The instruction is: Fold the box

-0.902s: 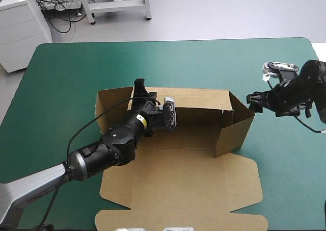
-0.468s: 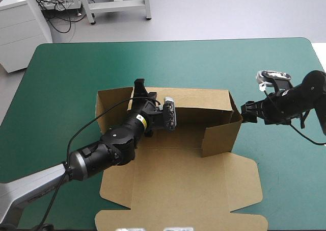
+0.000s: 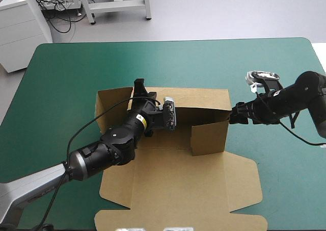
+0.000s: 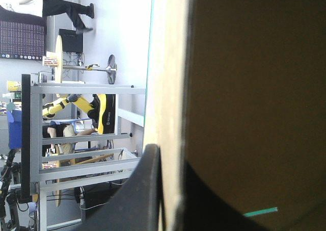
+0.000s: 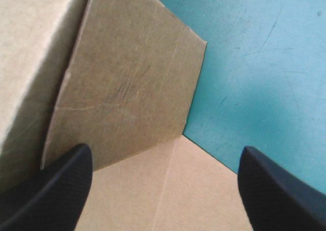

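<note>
- The worktop (image 3: pixel 66 78), under a teal-green cover, carries everything; the box sits around its middle.
- The box (image 3: pixel 178 185) is a cut sheet of brown board. Its broad panels lie flat toward the near edge, and its far wall (image 3: pixel 198 99) stands upright.
- The right end flap (image 3: pixel 209 136) also stands, swung inward from the far wall's right end across the flat board.
- The left arm reaches in from the near left. Its pincer (image 3: pixel 138 88) is clamped on the far wall's top edge near the left end, with one black finger (image 4: pixel 142 200) on the outer side of the board.
- The right pincer (image 3: pixel 238 113) is near the height of the wall's top at the box's far right corner, just outside the flap. Its fingers are spread wide and hold nothing; whether they touch the flap cannot be told.
</note>
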Action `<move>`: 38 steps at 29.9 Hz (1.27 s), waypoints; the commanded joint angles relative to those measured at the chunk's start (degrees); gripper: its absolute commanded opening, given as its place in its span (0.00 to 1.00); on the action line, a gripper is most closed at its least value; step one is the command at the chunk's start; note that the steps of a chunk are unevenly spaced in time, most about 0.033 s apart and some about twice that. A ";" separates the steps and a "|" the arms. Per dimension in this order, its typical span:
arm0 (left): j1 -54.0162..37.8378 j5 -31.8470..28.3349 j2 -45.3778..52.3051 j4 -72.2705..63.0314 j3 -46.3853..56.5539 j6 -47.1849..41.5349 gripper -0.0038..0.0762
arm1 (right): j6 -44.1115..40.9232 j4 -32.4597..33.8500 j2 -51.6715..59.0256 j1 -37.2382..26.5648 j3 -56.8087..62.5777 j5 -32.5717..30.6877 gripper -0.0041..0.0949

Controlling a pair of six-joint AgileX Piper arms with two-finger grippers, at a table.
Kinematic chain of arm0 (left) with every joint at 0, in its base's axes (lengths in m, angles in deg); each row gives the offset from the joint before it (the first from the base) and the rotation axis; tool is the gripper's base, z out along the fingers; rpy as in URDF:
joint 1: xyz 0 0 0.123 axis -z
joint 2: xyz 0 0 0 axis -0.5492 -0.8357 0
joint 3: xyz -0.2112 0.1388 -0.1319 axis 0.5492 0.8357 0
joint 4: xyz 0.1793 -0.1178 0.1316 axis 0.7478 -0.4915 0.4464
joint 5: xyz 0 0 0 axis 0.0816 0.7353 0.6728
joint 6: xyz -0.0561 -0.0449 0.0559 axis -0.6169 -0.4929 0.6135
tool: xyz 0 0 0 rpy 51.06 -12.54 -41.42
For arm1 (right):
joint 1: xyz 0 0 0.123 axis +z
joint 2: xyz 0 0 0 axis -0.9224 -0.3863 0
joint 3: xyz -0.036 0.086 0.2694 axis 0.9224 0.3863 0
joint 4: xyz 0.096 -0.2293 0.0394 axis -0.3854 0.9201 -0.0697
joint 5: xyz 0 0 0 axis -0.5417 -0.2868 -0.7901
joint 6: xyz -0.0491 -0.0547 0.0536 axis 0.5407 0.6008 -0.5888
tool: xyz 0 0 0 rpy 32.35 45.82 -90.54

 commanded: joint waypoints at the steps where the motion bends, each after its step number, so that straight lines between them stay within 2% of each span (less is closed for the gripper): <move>1: 0.36 -2.45 0.63 -3.86 -0.47 -1.25 0.01 | 0.33 -0.71 1.95 1.71 -1.26 -1.03 0.77; 11: 0.36 -2.35 0.63 -3.86 -0.47 -1.25 0.01 | 0.93 -0.28 5.12 1.84 4.10 -1.03 0.77; 15: 0.36 -2.71 0.63 -3.86 -0.47 -1.25 0.01 | 3.55 -2.68 6.46 1.97 7.80 -0.53 0.77; 23: 0.36 -2.56 0.63 -3.86 -0.47 -1.25 0.01 | 7.72 -3.69 5.88 7.67 8.46 8.12 0.77; 30: 0.36 -2.56 0.63 -4.03 -0.47 -1.25 0.01 | 7.51 -3.98 5.67 8.73 8.26 3.11 0.77; 33: 0.36 -2.56 0.63 -4.03 -0.47 -1.25 0.01 | 7.51 -7.26 5.94 8.73 7.78 -1.09 0.77; 38: 0.36 -2.43 0.63 -4.13 -0.47 -1.25 0.01 | 7.68 -12.39 8.75 8.61 3.92 -1.06 0.76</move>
